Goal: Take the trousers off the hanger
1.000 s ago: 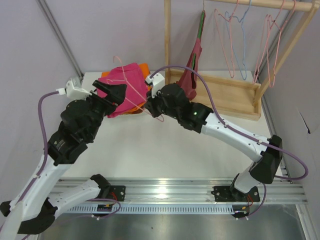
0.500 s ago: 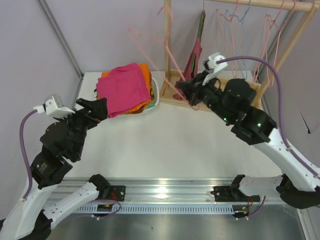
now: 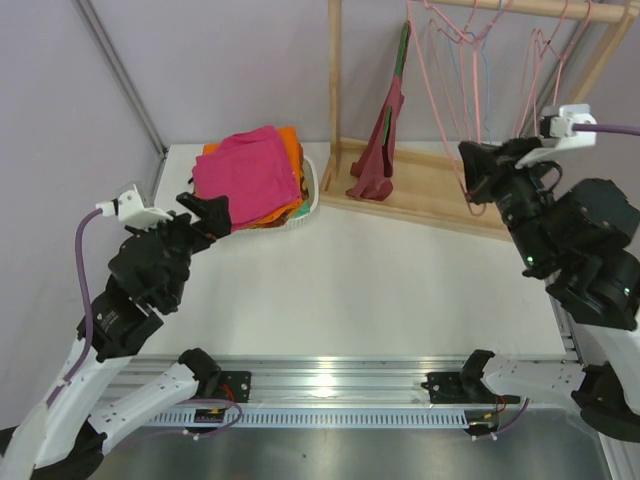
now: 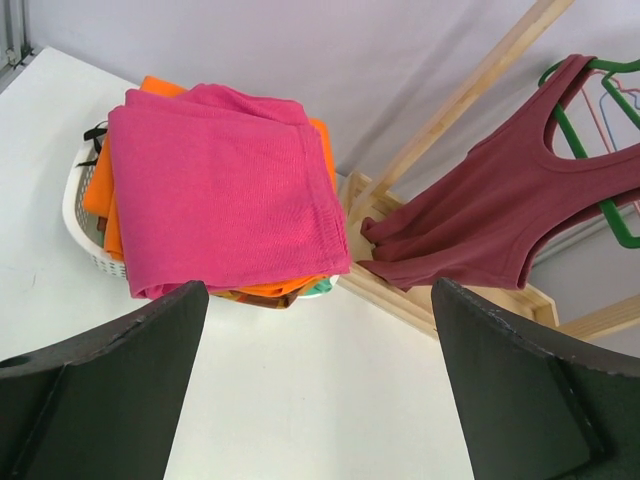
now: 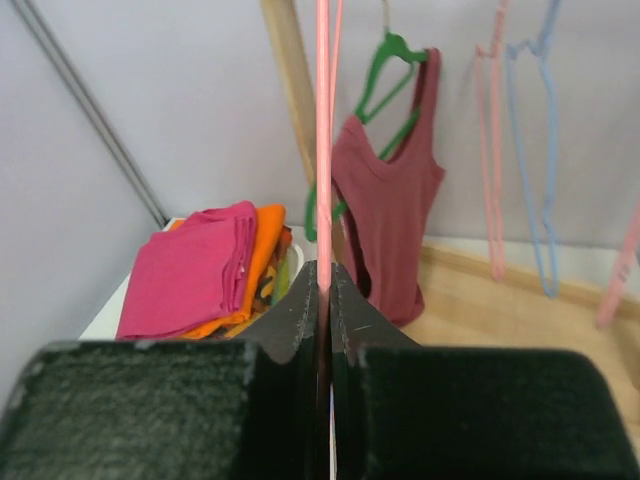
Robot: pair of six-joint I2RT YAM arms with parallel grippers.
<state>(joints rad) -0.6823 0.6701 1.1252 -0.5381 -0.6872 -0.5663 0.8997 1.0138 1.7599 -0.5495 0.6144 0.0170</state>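
Finding the trousers [image 3: 245, 175] already free atop the basket [image 4: 72, 205] pile, we are seeing right jaws clamped on the bare hanger [image 5: 323, 130], left jaws wide and empty.

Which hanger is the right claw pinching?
The bare light-pink hanger, its wire clamped in the right claw; the green hanger carries a maroon top, the light-blue hanger hangs free.

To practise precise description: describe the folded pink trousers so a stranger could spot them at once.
Find the wooden rack at the far edge of the table; left of its post sits a white basket of folded cloth. The trousers top that pile: bright magenta, unlike the orange cloth beneath and the darker maroon top hanging on the rack.
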